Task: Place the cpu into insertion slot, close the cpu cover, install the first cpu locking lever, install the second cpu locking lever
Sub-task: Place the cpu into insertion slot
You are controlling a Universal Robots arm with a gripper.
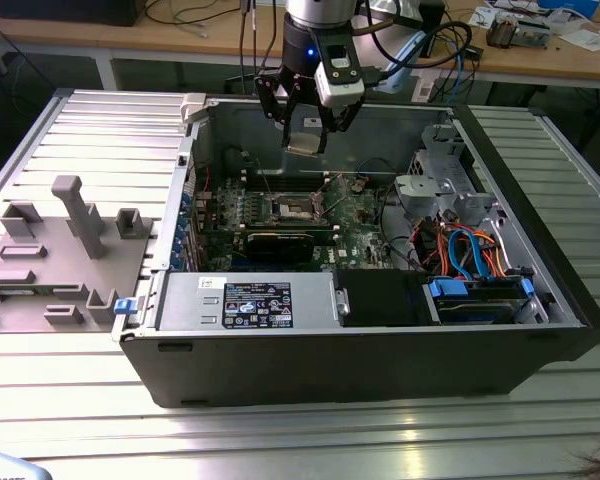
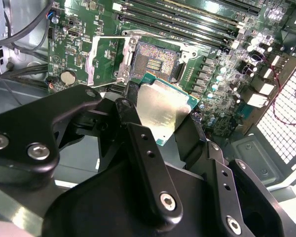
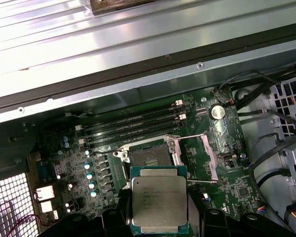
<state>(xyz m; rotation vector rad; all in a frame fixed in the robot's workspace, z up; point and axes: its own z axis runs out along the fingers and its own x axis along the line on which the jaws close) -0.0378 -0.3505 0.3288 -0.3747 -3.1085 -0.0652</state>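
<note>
My gripper (image 1: 305, 140) hangs above the open computer case, shut on the cpu (image 1: 302, 143), a flat silver-topped square chip. In both wrist views the cpu (image 3: 159, 200) sits level between the black fingers (image 2: 133, 113), held by two opposite edges. Below it and slightly offset lies the insertion slot (image 3: 149, 157), a dark square socket on the green board (image 1: 355, 212), uncovered. The cpu cover (image 3: 208, 158) is swung open beside the socket, as the second wrist view shows of the cpu cover (image 2: 91, 61). A thin wire lever (image 3: 190, 136) stands raised along the socket's edge.
Long memory slots (image 3: 133, 123) run beside the socket. A drive cage (image 1: 435, 185) with orange and blue cables (image 1: 470, 250) fills the exterior view's right of the case, and a power supply (image 1: 245, 300) is at the front. A grey fixture (image 1: 75, 215) stands on the table at the exterior view's left.
</note>
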